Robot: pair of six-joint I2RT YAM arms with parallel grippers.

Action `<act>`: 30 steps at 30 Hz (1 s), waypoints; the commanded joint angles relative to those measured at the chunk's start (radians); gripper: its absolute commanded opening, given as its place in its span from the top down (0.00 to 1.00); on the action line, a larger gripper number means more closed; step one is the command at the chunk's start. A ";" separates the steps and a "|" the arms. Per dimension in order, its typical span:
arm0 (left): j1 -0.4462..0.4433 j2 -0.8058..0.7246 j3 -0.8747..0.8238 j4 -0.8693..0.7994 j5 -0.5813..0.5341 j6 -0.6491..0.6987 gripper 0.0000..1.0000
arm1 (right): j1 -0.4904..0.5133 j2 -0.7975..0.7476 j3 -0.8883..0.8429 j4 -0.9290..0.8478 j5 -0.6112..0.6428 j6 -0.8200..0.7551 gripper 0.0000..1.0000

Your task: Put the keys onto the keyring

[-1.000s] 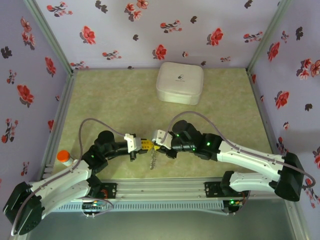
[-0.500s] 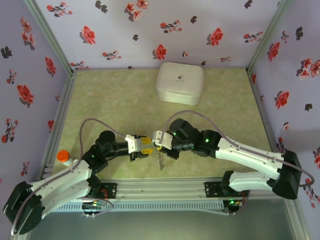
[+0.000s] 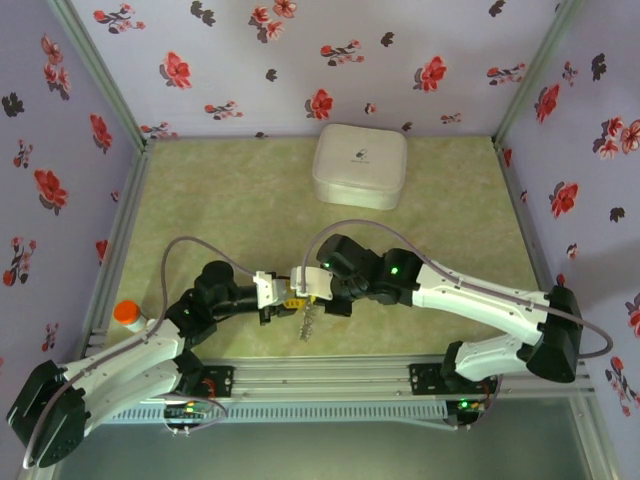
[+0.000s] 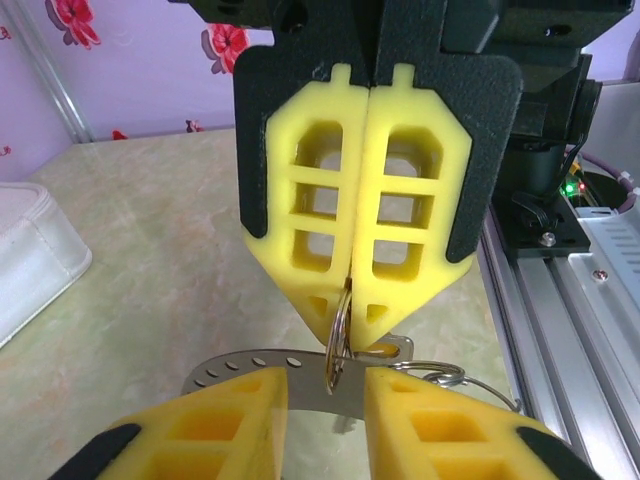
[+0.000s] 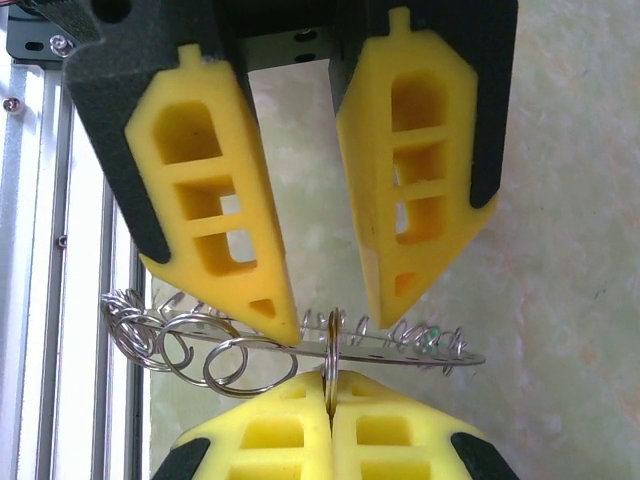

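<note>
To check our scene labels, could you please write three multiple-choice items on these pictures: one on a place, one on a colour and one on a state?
1. Where does the white box stand?
A. at the far end of the table
B. between the arm bases
C. inside the left gripper

2. What colour are the finger pads?
A. blue
B. yellow
C. red

3. How is the right gripper?
A. wide open, holding nothing
B. shut on the thin metal ring
C. shut on the white box

Answers:
1 A: in the top view the box sits beyond both arms, near the flowered wall.
2 B: both wrist views show yellow pads in black frames.
3 B: its pads meet, with the ring pinched at their tips.
</note>
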 commanded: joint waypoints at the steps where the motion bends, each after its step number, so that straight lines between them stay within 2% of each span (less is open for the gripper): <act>1: -0.008 -0.009 0.017 0.031 0.000 -0.011 0.76 | 0.009 -0.003 0.019 0.021 -0.002 -0.011 1.00; 10: -0.007 -0.009 0.017 0.034 0.006 -0.018 0.88 | 0.009 -0.001 0.005 0.065 -0.012 0.000 0.98; 13: -0.007 -0.009 0.016 0.034 0.009 -0.019 0.94 | 0.010 -0.007 -0.005 0.094 -0.019 0.012 0.97; 15: -0.007 -0.009 0.016 0.034 0.011 -0.018 1.00 | 0.010 -0.020 -0.027 0.123 -0.023 0.028 0.92; 19: -0.008 -0.017 0.011 0.061 0.014 -0.040 1.00 | 0.005 -0.093 -0.110 0.214 -0.021 0.070 0.75; 23: -0.007 -0.023 0.012 0.112 0.018 -0.074 1.00 | -0.021 -0.224 -0.249 0.360 -0.058 0.112 0.63; 30: -0.005 -0.008 0.012 0.146 0.050 -0.105 1.00 | -0.071 -0.356 -0.431 0.596 -0.077 0.190 0.61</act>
